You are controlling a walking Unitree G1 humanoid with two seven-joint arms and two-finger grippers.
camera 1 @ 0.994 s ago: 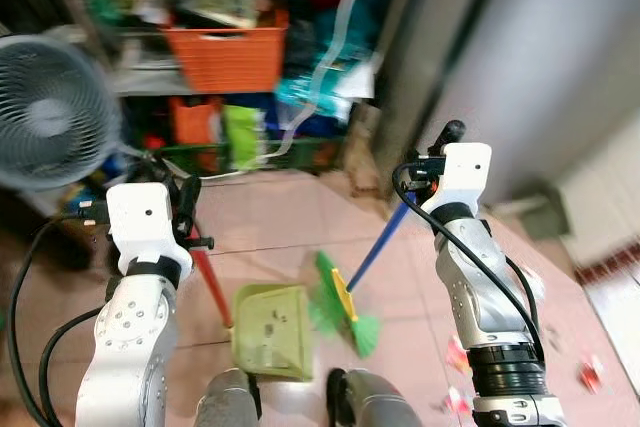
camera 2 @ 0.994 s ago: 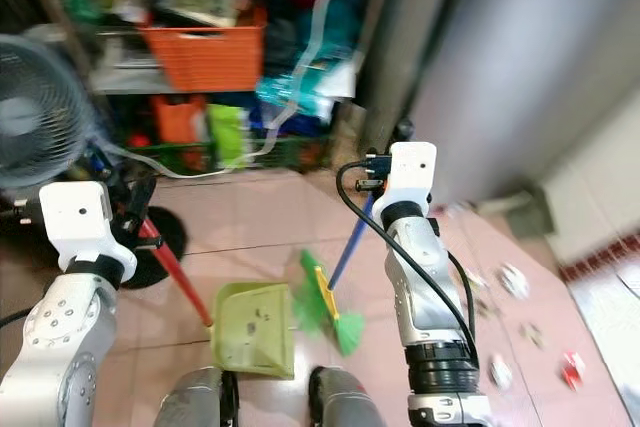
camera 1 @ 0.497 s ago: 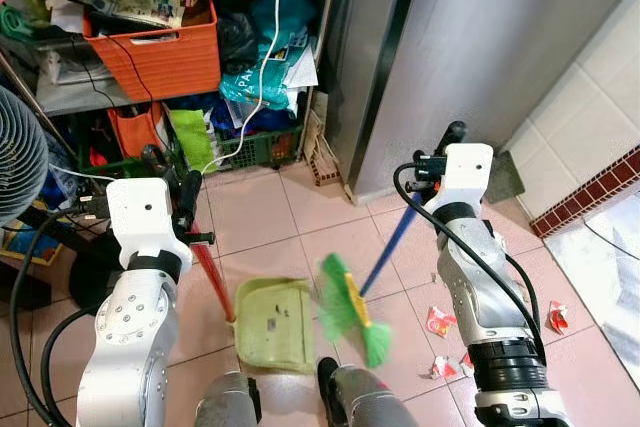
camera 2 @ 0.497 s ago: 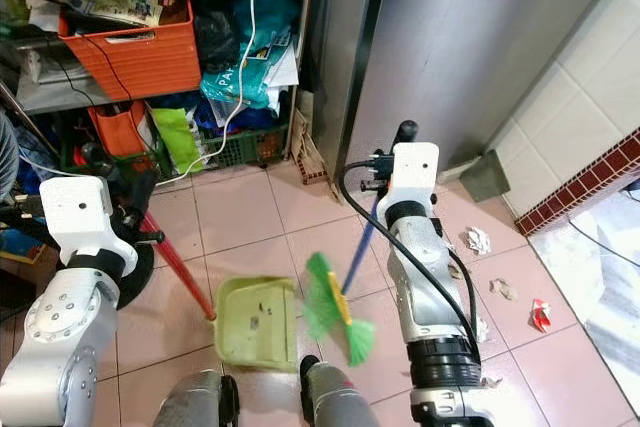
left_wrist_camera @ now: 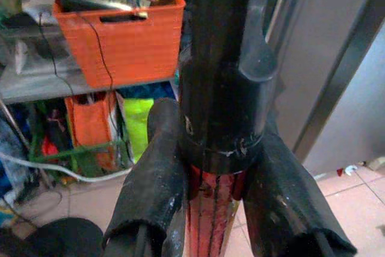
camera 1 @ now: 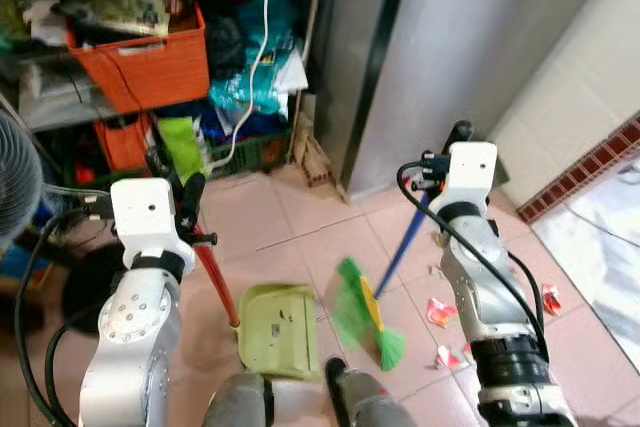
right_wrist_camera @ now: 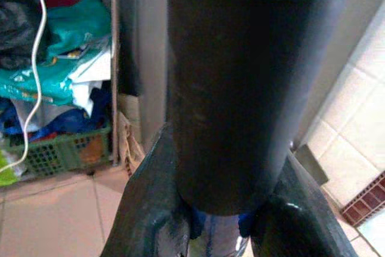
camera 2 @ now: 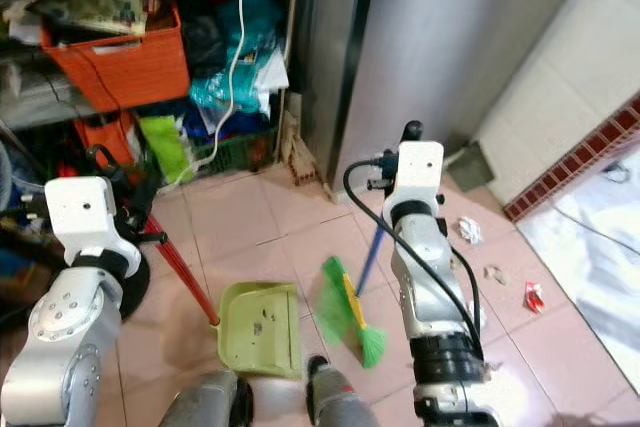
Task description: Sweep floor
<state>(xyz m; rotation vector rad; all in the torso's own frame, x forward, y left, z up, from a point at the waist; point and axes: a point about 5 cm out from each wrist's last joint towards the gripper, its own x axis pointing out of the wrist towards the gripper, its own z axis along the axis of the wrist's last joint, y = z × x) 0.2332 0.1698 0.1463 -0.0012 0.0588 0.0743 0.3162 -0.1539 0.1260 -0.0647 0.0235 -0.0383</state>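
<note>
Left gripper [left_wrist_camera: 216, 209]: its two black fingers [left_wrist_camera: 153, 191] squeeze the red handle [camera 1: 212, 277] of the dustpan. The left wrist view shows this grip up close.
Right gripper [right_wrist_camera: 210, 227]: its fingers pinch the blue broom handle [camera 1: 400, 252]. The right wrist view shows a dark cap on top of the handle.
Dustpan [camera 1: 278, 329]: yellow-green, flat on the pink tile floor [camera 1: 300, 227], near the robot's feet, to the left of the broom.
Broom [camera 1: 365, 312]: its green bristles are blurry and sit just right of the dustpan.
Trash: small red and white scraps [camera 1: 440, 312] lie on the floor to the right, near the right arm. The head views show them.
Far side: an orange basket [camera 1: 140, 62] sits on a shelf, with a white cord [camera 1: 262, 47] hanging down and a green crate [right_wrist_camera: 54, 151] below.
Far left: part of a fan [camera 1: 18, 192].
Right: a grey metal wall [camera 1: 470, 57] and white tiles.
</note>
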